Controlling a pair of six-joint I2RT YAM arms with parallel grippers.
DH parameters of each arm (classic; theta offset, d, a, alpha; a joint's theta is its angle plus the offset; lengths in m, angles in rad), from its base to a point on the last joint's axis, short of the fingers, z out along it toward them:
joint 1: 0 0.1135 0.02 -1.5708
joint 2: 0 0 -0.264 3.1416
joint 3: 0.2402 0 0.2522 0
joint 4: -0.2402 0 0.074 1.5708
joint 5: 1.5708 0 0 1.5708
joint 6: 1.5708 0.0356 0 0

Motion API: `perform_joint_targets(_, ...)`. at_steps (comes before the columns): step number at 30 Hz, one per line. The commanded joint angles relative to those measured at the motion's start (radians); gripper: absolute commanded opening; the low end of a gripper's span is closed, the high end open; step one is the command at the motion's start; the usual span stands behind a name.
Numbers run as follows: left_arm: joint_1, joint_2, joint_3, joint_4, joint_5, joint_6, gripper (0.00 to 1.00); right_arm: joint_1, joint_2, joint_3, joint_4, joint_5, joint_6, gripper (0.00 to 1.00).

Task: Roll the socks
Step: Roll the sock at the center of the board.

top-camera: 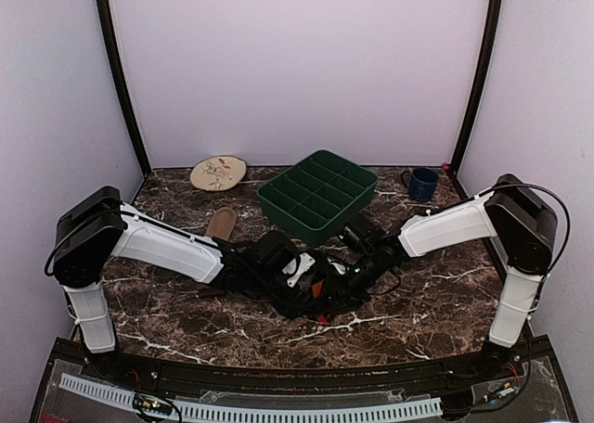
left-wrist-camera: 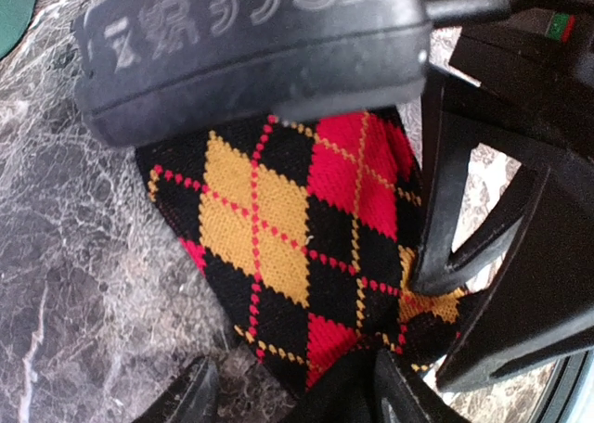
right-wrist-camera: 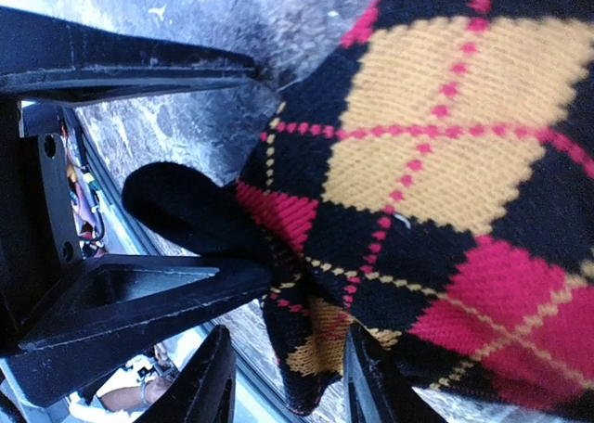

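The green divided tray [top-camera: 288,214] stands at the back middle of the marble table [top-camera: 436,302]; its cells show only green walls and floor. To its right stands a blue mug [top-camera: 422,183], whose inside cannot be seen from this angle. At the back left lies a round beige plate [top-camera: 218,173] that carries only its leaf drawing.

The argyle sock [left-wrist-camera: 297,228] lies flat on the table in front of the tray, between the two arms. The tan sock [top-camera: 221,224] lies apart from it, left of the tray, its near end running up against the left arm.

The left tool [left-wrist-camera: 292,377] has its fingers parted. A black edge of the argyle sock sits between them with bare marble showing on one side, so the cloth is not pinched. The right tool [right-wrist-camera: 288,349] also stands apart, with the sock's edge lying loosely between its fingers and a gap beside it.

From above, the argyle sock is almost wholly covered by the two tools, and only flecks of red and orange show. In the left wrist view a black housing with raised lettering, too blurred to read, crosses the top and hides the sock's far end. In the right wrist view the sock runs out of the picture at the top and right, and a black fold of it bulges between the other tool's fingers.
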Motion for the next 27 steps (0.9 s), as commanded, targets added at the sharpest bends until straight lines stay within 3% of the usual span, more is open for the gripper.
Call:
perform_joint_targets(1,0.011,0.042,-0.03,-0.061,0.034,-0.005,0.59,-0.006,-0.031,-0.03,-0.029,0.083,0.015,0.39)
perform_joint_targets(27,0.02,0.119,0.001,-0.039,0.087,-0.043,0.59,-0.026,-0.181,-0.08,-0.078,0.186,0.031,0.4)
